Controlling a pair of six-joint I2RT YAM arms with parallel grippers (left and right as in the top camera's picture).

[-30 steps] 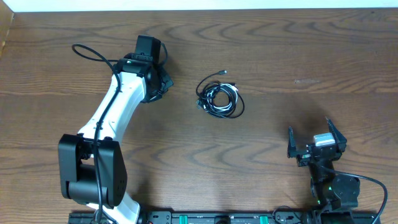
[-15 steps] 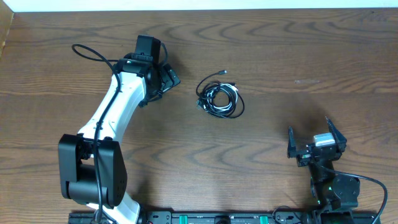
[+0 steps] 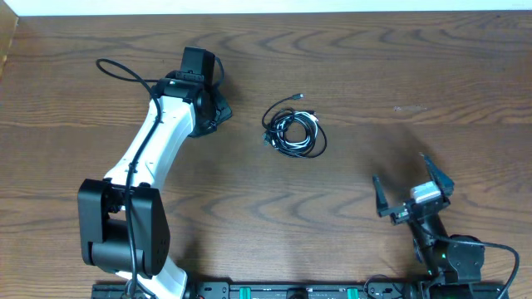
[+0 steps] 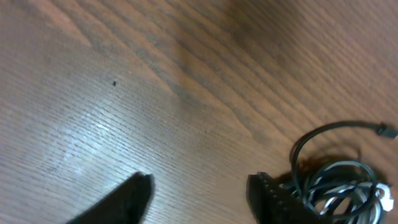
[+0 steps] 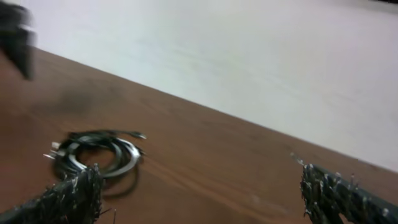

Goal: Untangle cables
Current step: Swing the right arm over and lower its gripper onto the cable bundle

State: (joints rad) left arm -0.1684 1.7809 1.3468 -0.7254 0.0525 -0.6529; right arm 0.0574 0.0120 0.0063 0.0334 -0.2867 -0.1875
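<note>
The bundled cables lie mid-way across the table, near and to the right of the left tool, the nearer of the 2, part open and empty, while the right tool, wide open and empty, sits well apart.

The left arm reaches toward the tabletop's far edge, the left gripper with jaws parted. The right gripper hangs by the near right corner, jaws wide.
</note>
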